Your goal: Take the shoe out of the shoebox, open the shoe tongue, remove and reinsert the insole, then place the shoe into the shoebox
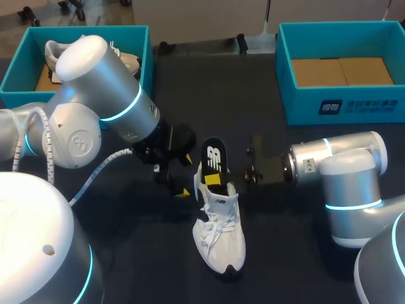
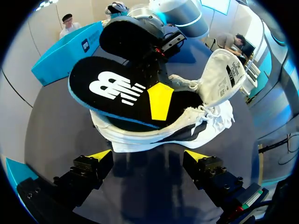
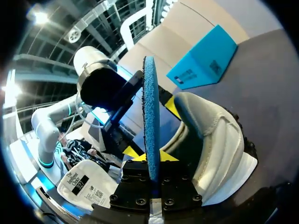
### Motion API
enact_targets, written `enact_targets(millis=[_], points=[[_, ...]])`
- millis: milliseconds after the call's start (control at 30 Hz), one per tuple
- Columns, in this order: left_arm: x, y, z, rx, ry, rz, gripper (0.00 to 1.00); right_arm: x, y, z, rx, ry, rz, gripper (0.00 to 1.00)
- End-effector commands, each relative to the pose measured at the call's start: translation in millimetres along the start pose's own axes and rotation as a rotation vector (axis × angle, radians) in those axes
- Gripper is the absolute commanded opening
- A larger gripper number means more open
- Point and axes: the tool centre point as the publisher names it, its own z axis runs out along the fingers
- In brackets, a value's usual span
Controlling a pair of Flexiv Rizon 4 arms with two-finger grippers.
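Note:
A white shoe [image 1: 219, 235] lies on the dark table with its toe toward me and its tongue [image 2: 223, 74] pulled open. Its black insole [image 1: 214, 159] with a white logo stands half out of the heel opening. My right gripper [image 1: 215, 180] comes in from the right and is shut on the insole [image 3: 150, 112], seen edge-on with a blue underside between its fingers [image 3: 169, 156]. One yellow fingertip [image 2: 160, 100] lies flat on the insole [image 2: 117, 88]. My left gripper [image 2: 149, 157] is open, just short of the shoe's side [image 2: 154, 137], holding nothing. It sits left of the shoe [image 1: 179, 188].
A teal shoebox [image 1: 147, 60] at the back left holds another white shoe [image 1: 60, 54]. A second teal box [image 1: 342, 104] with a cardboard floor stands at the back right. My left arm's big elbow [image 1: 101, 76] hangs over the table's left part.

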Motion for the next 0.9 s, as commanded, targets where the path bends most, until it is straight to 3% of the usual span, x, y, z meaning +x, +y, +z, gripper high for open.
enact_targets(millis=[33,67,433,633,667,700,900], points=[[0.0,0.7,0.3,0.001,0.001,0.001,1.00,7.7,3.0,-1.0,-0.008,-0.006,-0.033,0.31],[0.0,0.7,0.3,0.001,0.001,0.001,1.00,9.3,6.0,-0.3,-0.005,-0.009,-0.046,0.45],[0.0,0.7,0.3,0.001,0.001,0.001,1.00,17.9,28.3,-0.2,-0.014,-0.018,-0.146,0.45],[0.0,0.7,0.3,0.001,0.001,0.001,1.00,7.9,35.6,-3.9,-0.038,0.006,-0.136,0.28],[0.0,0.7,0.3,0.001,0.001,0.001,1.00,5.2,36.7,-3.3,-0.042,0.003,-0.126,0.04],[0.0,0.7,0.3,0.001,0.001,0.001,1.00,3.0,37.1,-3.1,-0.044,0.010,-0.115,0.00],[0.0,0.7,0.3,0.001,0.001,0.001,1.00,-4.2,27.3,-1.5,-0.038,0.023,-0.076,0.00]])
